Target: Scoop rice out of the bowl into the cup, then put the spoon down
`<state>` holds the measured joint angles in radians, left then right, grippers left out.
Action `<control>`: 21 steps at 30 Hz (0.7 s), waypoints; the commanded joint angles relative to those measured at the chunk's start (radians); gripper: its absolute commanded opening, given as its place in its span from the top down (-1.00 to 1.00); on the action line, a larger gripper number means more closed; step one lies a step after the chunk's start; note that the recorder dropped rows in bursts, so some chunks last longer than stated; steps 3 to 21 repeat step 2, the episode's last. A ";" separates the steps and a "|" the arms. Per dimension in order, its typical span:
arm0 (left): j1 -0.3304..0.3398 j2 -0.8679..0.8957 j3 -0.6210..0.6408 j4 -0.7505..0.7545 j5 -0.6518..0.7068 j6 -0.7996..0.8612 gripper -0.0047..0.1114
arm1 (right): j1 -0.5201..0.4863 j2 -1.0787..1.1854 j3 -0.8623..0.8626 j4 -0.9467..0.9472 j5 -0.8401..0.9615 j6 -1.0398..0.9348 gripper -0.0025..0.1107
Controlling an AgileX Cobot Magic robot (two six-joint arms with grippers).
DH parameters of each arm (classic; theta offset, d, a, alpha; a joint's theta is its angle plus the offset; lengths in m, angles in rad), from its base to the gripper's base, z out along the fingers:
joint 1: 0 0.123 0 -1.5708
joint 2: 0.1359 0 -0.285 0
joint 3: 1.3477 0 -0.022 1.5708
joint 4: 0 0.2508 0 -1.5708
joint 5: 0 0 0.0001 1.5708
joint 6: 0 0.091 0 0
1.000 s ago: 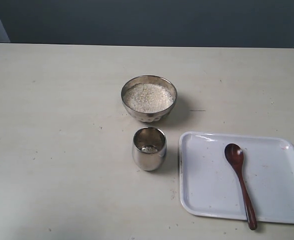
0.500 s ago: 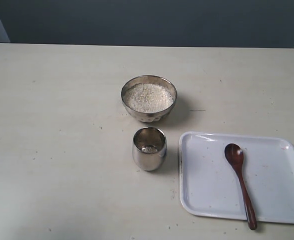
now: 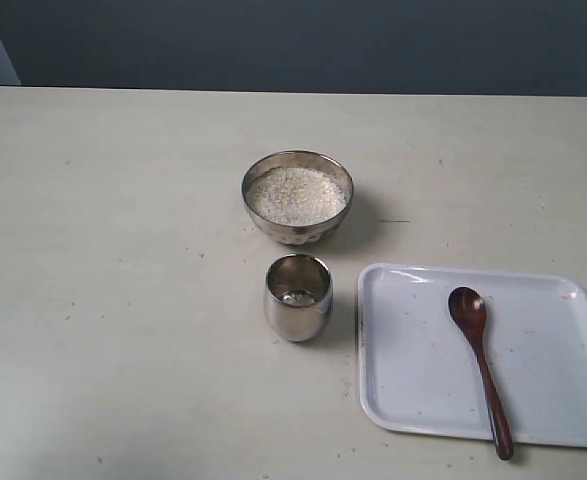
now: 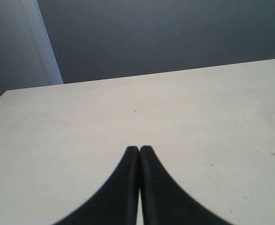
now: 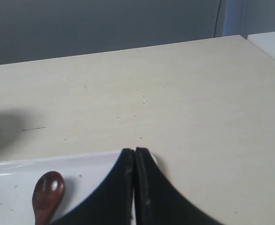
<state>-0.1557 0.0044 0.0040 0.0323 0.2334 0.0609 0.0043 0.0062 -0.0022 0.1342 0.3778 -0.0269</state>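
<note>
The metal bowl (image 3: 297,196) stands mid-table, filled with white rice (image 3: 296,194). Just in front of it is the steel cup (image 3: 298,297) with a few grains at its bottom. The dark wooden spoon (image 3: 480,366) lies on the white tray (image 3: 413,360), head toward the bowl; its head (image 5: 47,191) shows in the right wrist view. Neither arm appears in the exterior view. My right gripper (image 5: 135,150) is shut and empty held back in front of the tray. My left gripper (image 4: 139,148) is shut and empty over bare table.
The tray (image 5: 15,178) sits at the front right of the pale table (image 3: 123,250). A dark wall runs behind the table's far edge. A white object's corner (image 5: 273,44) shows at the table's side in the right wrist view.
</note>
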 commanded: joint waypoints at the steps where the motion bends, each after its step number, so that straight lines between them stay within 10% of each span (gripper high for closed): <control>1: -0.006 -0.004 -0.004 0.005 -0.001 -0.007 0.91 | -0.004 -0.006 0.002 -0.001 -0.014 0.000 0.96; 21: -0.006 -0.004 -0.004 0.005 -0.001 -0.007 0.91 | -0.004 -0.006 0.002 -0.001 -0.014 0.000 0.96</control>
